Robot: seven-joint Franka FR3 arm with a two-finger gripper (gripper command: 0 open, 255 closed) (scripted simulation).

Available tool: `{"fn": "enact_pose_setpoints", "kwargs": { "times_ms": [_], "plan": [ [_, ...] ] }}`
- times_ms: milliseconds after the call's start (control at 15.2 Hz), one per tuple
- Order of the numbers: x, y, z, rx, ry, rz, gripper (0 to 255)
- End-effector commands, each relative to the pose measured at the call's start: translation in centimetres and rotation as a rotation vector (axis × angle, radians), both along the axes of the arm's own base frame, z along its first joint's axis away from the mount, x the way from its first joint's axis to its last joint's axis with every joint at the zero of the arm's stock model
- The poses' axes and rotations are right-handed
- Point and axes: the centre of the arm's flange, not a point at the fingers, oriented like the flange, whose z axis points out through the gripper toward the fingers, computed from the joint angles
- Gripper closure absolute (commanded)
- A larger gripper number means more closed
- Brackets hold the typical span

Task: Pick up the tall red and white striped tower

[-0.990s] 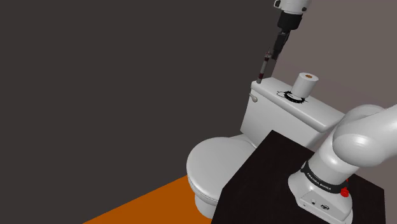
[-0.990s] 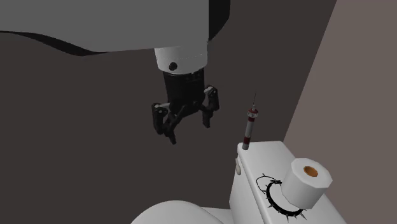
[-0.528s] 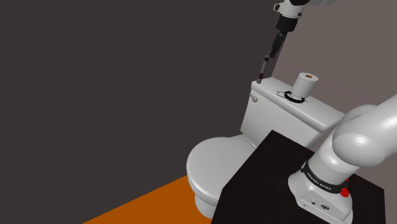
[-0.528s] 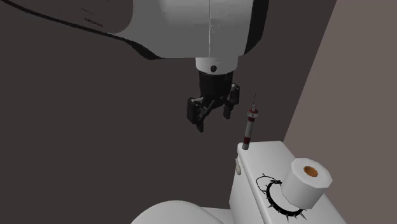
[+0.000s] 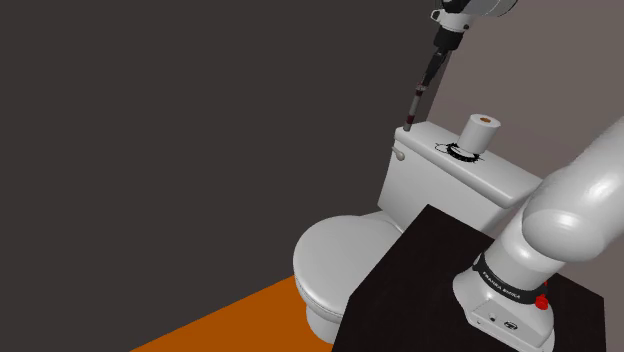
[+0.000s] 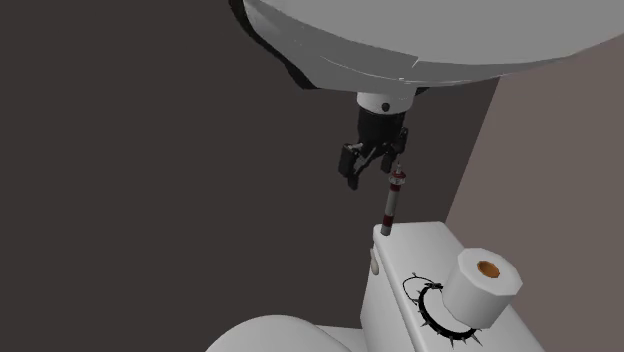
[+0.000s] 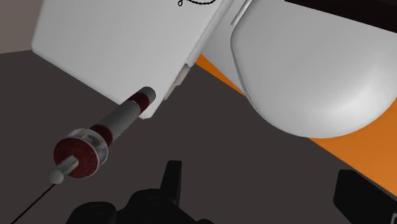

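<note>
Gripper [image 6: 373, 172] hung wide open, right beside the top of the striped tower [image 6: 390, 205], which stood upright on the toilet tank lid's [image 6: 408, 240] corner.

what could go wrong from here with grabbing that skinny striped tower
1. The tower lies off to one side of the open gripper, not between its fingers; descending now could knock it with a finger.
2. It stands at the very corner of the tank lid, so a nudge could topple it off.
</note>
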Motion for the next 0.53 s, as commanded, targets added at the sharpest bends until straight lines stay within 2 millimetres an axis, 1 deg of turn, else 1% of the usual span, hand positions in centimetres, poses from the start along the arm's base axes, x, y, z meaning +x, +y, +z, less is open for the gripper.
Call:
{"fn": "enact_pose_setpoints", "kwargs": {
  "times_ms": [0,462],
  "plan": [
    [0.8,-2.6,-0.4,-0.001,-0.014,0.004,0],
    [3.9,-11.0,-1.6,0.002,-0.06,0.012,0]
  ]
}}
